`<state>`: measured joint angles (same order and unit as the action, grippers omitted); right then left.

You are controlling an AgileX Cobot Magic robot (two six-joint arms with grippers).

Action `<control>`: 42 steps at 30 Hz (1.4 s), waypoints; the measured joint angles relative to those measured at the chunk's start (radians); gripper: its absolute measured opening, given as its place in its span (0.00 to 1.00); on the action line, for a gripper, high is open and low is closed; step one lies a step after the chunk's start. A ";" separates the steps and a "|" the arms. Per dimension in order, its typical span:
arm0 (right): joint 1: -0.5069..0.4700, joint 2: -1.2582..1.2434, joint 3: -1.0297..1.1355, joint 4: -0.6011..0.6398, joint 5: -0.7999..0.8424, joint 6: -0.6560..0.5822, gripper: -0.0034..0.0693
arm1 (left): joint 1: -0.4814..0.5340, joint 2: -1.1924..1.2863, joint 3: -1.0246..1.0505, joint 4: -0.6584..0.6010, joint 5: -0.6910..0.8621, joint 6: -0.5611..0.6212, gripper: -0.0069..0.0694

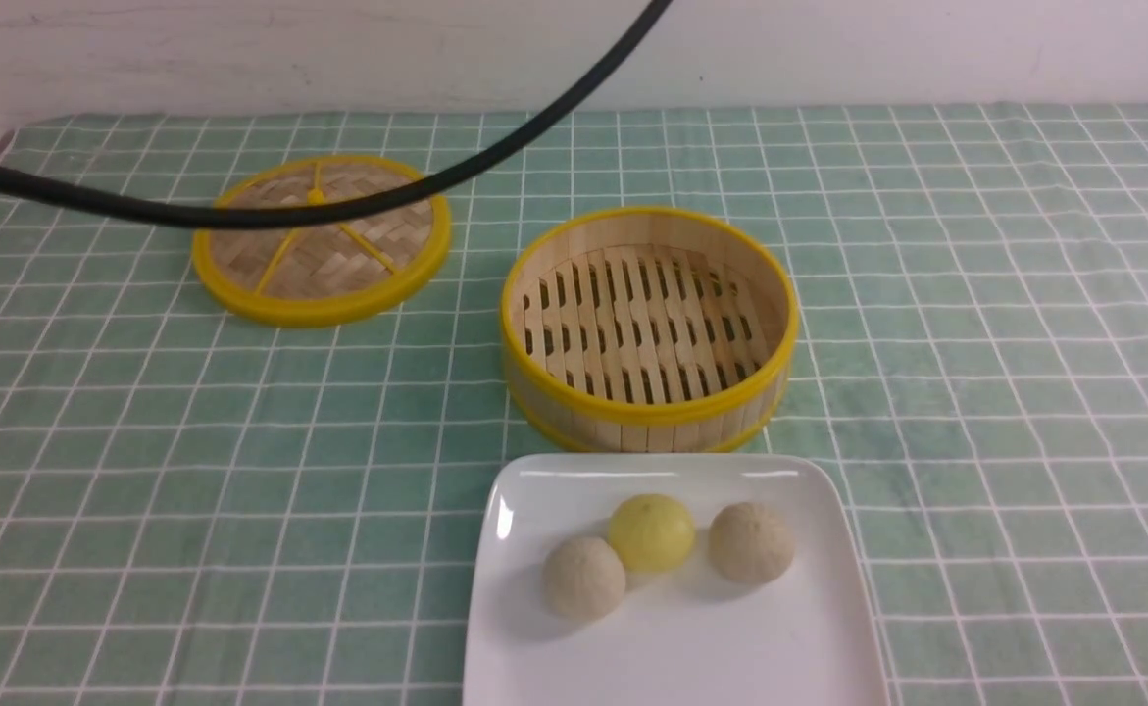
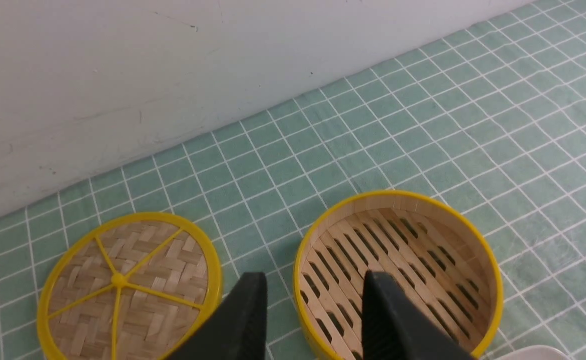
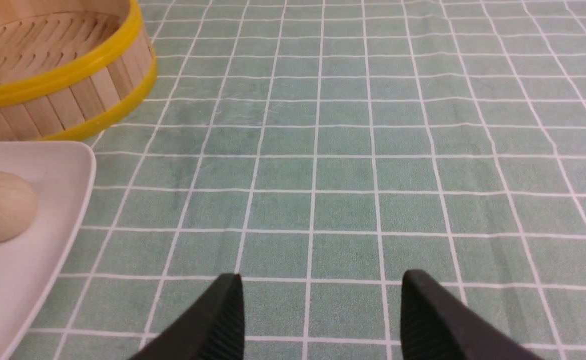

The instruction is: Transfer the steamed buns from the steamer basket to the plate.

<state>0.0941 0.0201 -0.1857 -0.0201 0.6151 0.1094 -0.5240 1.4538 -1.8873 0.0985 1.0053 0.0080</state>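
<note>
Three steamed buns rest on the white square plate (image 1: 819, 628) at the front: a pale one (image 1: 584, 578), a yellow one (image 1: 651, 532) and another pale one (image 1: 752, 542). Just behind the plate stands the bamboo steamer basket (image 1: 647, 412), nothing on its slatted floor. In the left wrist view my left gripper (image 2: 315, 285) hangs open and empty above the near rim of the basket (image 2: 493, 280). My right gripper (image 3: 323, 282) is open and empty over bare cloth to the right of the plate (image 3: 62, 220), where one pale bun (image 3: 0, 206) shows. Neither gripper appears in the front view.
The flat woven lid (image 1: 322, 238) with yellow spokes lies at the back left, also seen as the lid (image 2: 127, 287) in the left wrist view. A black cable (image 1: 495, 157) arcs across the front view. Green checked cloth covers the table up to a white wall.
</note>
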 joint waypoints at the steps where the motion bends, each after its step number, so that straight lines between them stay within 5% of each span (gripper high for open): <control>1: 0.000 0.000 0.000 -0.001 0.000 0.000 0.63 | 0.000 0.000 0.000 0.000 0.001 0.000 0.48; 15: 0.000 0.000 0.000 -0.010 0.000 0.000 0.63 | 0.000 0.000 0.000 -0.008 -0.020 0.000 0.48; 26: 0.000 0.000 0.000 -0.010 0.000 0.000 0.63 | 0.000 0.004 0.000 -0.129 -0.067 0.032 0.47; 36: 0.000 0.000 0.000 -0.010 0.000 0.000 0.63 | 0.000 0.015 0.000 -0.027 -0.056 0.037 0.45; 42: 0.000 0.000 0.000 -0.010 0.000 0.000 0.63 | 0.006 0.049 0.026 0.050 0.093 0.008 0.45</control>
<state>0.0941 0.0201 -0.1857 -0.0306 0.6151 0.1094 -0.5176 1.5026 -1.8616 0.1480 1.0987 0.0155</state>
